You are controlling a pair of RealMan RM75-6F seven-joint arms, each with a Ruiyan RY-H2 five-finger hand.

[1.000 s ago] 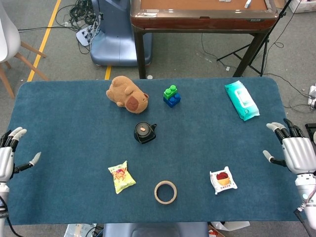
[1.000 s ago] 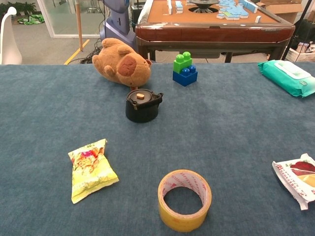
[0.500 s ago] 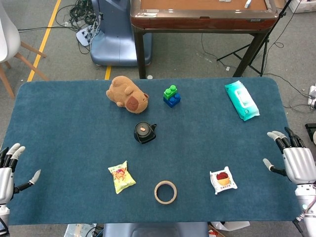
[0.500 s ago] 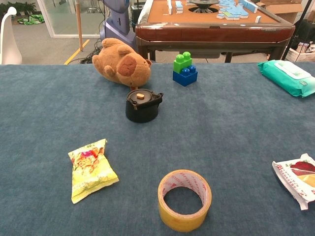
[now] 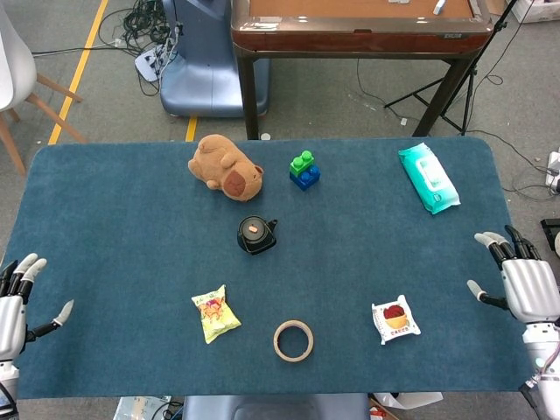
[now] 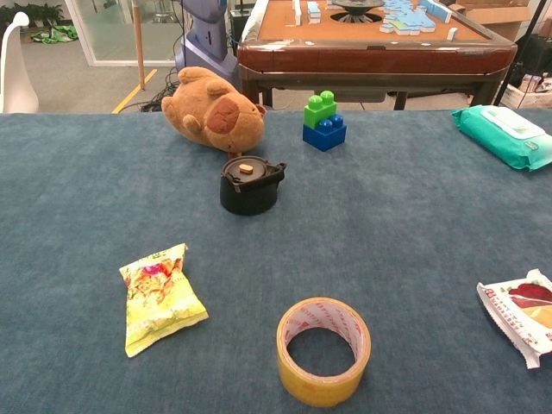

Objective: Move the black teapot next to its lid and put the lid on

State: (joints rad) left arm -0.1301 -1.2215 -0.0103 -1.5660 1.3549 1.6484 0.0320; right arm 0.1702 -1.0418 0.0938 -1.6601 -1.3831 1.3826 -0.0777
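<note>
1. Your left hand (image 5: pixel 10 308) hangs at the near-left edge of the table (image 5: pixel 122 236), fingers spread, holding nothing; it is well apart from everything on the cloth and only the head view shows it.
2. The black teapot (image 6: pixel 248 186) stands upright near the middle of the table, just nearer than the plush toy (image 6: pixel 211 109) and to the left of the toy bricks (image 6: pixel 324 122).
3. The lid (image 6: pixel 247 172) with its tan knob appears to sit on the pot already, so by the look of it the task is done or nearly so; check that the lid is seated flat, which the pictures are too small to settle.
4. The pot's spout points right and slightly far, so its long axis runs roughly left to right across the table.
5. Your right hand (image 5: pixel 525 284) hovers at the near-right edge, fingers apart and empty, well apart from the pot.
</note>
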